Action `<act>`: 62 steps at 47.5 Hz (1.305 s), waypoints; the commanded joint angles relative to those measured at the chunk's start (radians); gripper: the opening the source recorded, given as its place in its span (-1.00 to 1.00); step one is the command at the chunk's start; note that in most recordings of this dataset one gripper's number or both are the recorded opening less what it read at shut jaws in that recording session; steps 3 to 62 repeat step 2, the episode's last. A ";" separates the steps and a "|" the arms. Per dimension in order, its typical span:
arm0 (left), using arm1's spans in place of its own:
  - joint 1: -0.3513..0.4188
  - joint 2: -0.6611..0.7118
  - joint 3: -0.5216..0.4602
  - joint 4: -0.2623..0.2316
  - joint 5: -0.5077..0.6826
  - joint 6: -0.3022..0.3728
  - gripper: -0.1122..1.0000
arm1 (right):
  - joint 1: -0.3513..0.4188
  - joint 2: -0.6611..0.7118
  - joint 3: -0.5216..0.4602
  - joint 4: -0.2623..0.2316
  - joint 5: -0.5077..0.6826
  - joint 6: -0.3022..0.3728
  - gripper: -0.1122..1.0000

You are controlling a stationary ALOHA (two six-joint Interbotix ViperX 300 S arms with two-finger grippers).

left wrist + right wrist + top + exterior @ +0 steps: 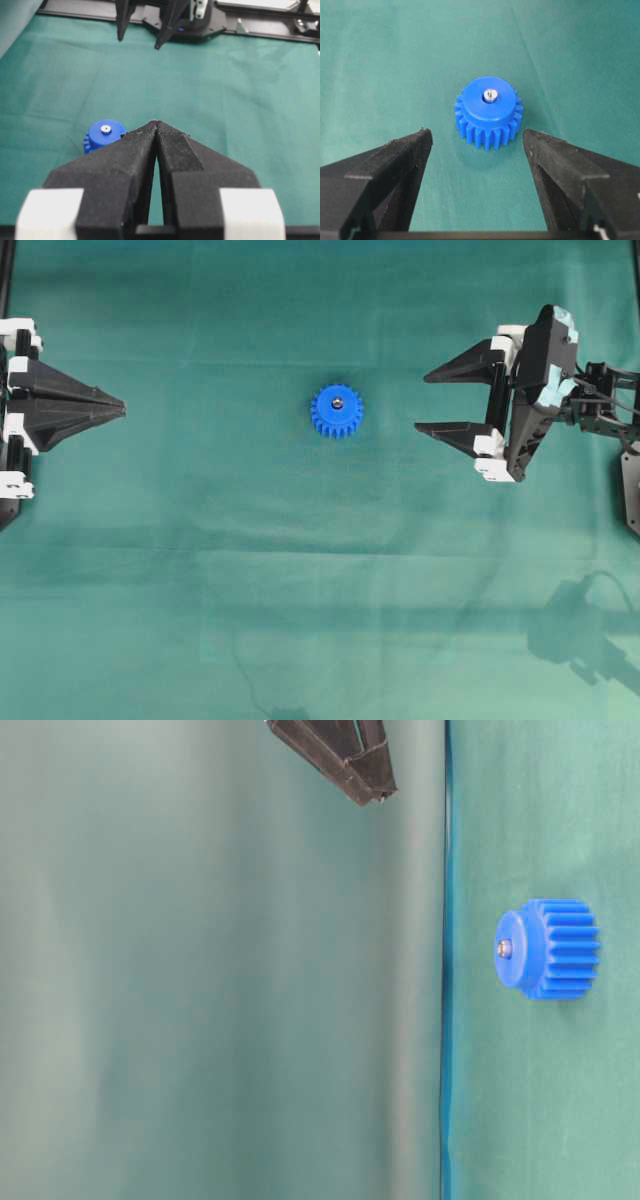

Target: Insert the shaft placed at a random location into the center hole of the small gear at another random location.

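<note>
The small gear (337,412) is bright blue and lies flat on the green cloth, hub up. The silver shaft (337,401) stands in its center hole and fills it, so only the pin's top shows (490,95). My right gripper (421,402) is to the right of the gear, open and empty, with its fingers pointing at the gear (489,112) and a gap of cloth between. My left gripper (122,408) is far to the left, shut on nothing. In its wrist view its tips (156,122) meet, and the gear (102,135) sits beyond them to the left.
Green cloth (300,590) covers the table. A black frame rail (260,30) runs behind the right arm. An arm's shadow (590,635) falls on the cloth at lower right. Black fingertips (365,775) show at the top of the table-level view, away from the gear (555,948).
</note>
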 commanded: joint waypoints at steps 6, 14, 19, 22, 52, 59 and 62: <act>0.002 0.005 -0.011 -0.003 -0.005 -0.002 -0.81 | 0.003 -0.014 -0.009 0.003 -0.005 0.002 0.54; 0.002 0.005 -0.011 -0.003 -0.005 -0.002 -0.81 | 0.003 -0.014 -0.009 0.003 -0.005 0.002 0.54; 0.002 0.005 -0.011 -0.003 -0.005 -0.002 -0.81 | 0.003 -0.014 -0.009 0.003 -0.005 0.002 0.54; 0.002 0.005 -0.011 -0.003 -0.005 -0.002 -0.81 | 0.003 -0.014 -0.009 0.003 -0.005 0.002 0.54; 0.002 0.005 -0.011 -0.003 -0.005 -0.002 -0.81 | 0.003 -0.014 -0.009 0.003 -0.005 0.002 0.54; 0.002 0.005 -0.011 -0.003 -0.005 -0.002 -0.81 | 0.003 -0.014 -0.009 0.003 -0.005 0.002 0.54; 0.002 0.005 -0.011 -0.003 -0.005 -0.002 -0.81 | 0.003 -0.014 -0.009 0.003 -0.005 0.002 0.54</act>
